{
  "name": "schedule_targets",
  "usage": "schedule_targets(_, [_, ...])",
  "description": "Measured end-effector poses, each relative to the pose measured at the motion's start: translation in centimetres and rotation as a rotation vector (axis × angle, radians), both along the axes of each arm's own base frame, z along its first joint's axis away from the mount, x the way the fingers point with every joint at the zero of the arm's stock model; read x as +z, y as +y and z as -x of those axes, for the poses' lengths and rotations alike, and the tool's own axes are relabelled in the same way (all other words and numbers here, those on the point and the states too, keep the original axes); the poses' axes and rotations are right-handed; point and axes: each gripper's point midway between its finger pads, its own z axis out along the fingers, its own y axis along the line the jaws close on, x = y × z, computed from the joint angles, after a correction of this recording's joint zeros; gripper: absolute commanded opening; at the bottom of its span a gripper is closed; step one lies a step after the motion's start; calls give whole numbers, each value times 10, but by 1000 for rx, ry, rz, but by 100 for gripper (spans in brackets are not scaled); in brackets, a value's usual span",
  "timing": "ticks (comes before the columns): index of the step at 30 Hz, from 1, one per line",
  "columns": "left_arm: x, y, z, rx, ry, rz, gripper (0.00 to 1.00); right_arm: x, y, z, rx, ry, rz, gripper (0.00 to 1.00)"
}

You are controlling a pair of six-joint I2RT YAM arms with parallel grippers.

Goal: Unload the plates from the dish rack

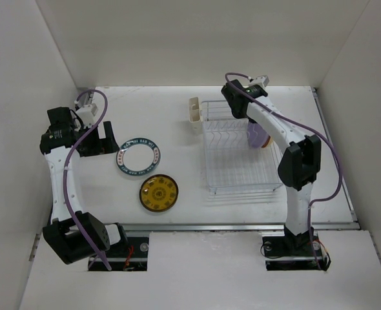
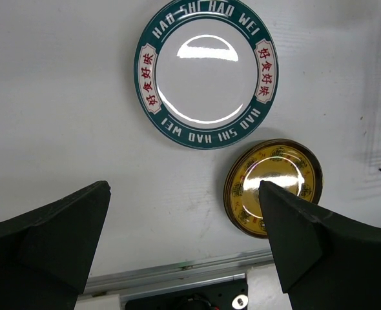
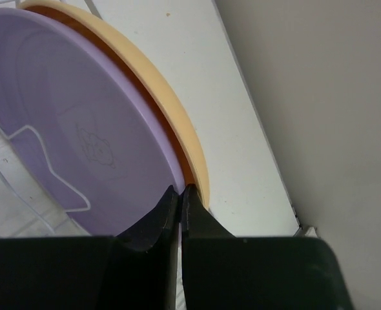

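Top: you've 2 out, teal plate point(image 1: 139, 155) & yellow plate point(image 1: 158, 193) on desk point(image 1: 177, 116), left of rack point(image 1: 239, 188). L wrist: left jaws wide open, empty. R wrist: right jaws shut on lavender plate point(image 3: 81, 129) rim, tan plate point(image 3: 183, 129) beside it; both left in rack's far right.

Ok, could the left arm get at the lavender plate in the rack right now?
Probably not: the lavender plate stands at the right side of the dish rack with the right claw shut on its rim, and the left claw hangs open far across the table.
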Motion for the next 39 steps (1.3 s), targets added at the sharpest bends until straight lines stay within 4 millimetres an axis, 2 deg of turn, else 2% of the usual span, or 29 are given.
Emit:
schedule_targets(6, [0, 0, 0, 1, 0, -1, 100, 10, 5, 1, 13, -6, 4, 0])
schedule_targets(12, [0, 0, 1, 0, 3, 0, 100, 55, 12, 1, 30, -103, 34, 0])
schedule_targets(20, [-1, -5, 4, -28, 8, 16, 100, 111, 5, 14, 6, -275, -4, 0])
schedule_targets(24, [-1, -13, 7, -65, 22, 30, 100, 141, 5, 21, 6, -368, -65, 0])
schedule_targets(27, [3, -26, 7, -124, 24, 60, 100, 154, 12, 27, 40, -394, -120, 0])
schedule_targets(29, [9, -35, 5, -166, 15, 94, 100, 155, 28, 26, 91, -398, -190, 0])
schedule_targets(33, [30, -53, -4, -251, -23, 170, 100, 141, 83, 16, 252, -367, -387, 0])
schedule_targets(39, [61, -77, -15, -367, -84, 269, 100, 88, 189, 11, 551, -222, -711, 0])
